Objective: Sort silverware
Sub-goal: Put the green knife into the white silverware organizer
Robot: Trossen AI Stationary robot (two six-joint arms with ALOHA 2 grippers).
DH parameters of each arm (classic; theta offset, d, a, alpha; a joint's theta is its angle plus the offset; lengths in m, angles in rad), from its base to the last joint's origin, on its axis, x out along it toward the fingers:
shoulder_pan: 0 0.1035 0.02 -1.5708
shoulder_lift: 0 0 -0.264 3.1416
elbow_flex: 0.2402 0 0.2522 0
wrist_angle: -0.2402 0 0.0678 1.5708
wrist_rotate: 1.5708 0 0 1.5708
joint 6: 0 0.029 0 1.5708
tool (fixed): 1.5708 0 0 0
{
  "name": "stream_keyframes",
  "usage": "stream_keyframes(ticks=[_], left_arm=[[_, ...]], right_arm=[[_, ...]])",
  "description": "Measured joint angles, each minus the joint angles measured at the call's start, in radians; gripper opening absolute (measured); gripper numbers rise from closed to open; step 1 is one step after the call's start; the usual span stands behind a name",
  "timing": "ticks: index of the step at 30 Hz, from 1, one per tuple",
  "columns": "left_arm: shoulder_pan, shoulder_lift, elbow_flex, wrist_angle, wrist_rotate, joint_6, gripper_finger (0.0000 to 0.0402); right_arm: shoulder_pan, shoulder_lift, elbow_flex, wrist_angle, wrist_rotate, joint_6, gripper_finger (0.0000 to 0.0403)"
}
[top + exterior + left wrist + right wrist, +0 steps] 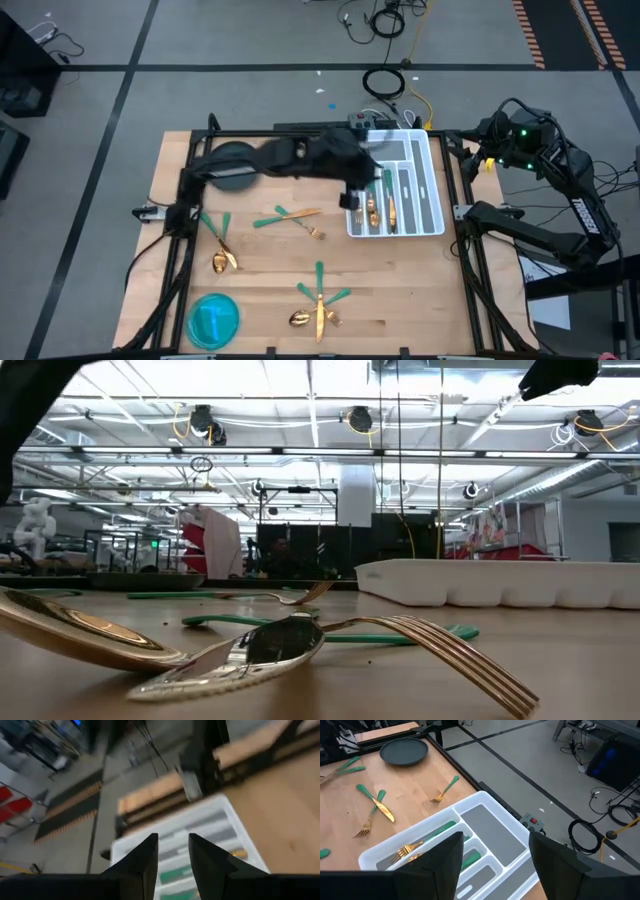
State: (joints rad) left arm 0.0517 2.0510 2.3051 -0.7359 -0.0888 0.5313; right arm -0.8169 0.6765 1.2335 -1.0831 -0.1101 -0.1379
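Several silverware pieces (383, 208) in tray (432, 190); others scattered on table (420, 290).
Left gripper (352, 196) reaches across above tray's left edge, jaws slightly parted, holding nothing. Right gripper (492, 865) raised off table's far right corner, jaws wide, empty.

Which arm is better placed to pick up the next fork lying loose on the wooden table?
Left. Its tool hangs open over the white compartmented tray, beside the gold green-handled fork; the right tool waits at the tray's far edge.
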Motion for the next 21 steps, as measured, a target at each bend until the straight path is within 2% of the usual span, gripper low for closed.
stream_keyframes(ticks=[9, 21], left_arm=[[0.028, -0.238, 0.0, 0.005, 0.064, -0.141, 0.0116], [0.026, -0.552, -0.028, -0.162, 0.025, -0.288, 0.0116]], right_arm=[[0.0, -0.002, 0.0, 0.001, -0.016, 0.022, 0.0219], [0.0, -0.015, 0.0, 0.018, -0.031, 0.026, 0.0219]])
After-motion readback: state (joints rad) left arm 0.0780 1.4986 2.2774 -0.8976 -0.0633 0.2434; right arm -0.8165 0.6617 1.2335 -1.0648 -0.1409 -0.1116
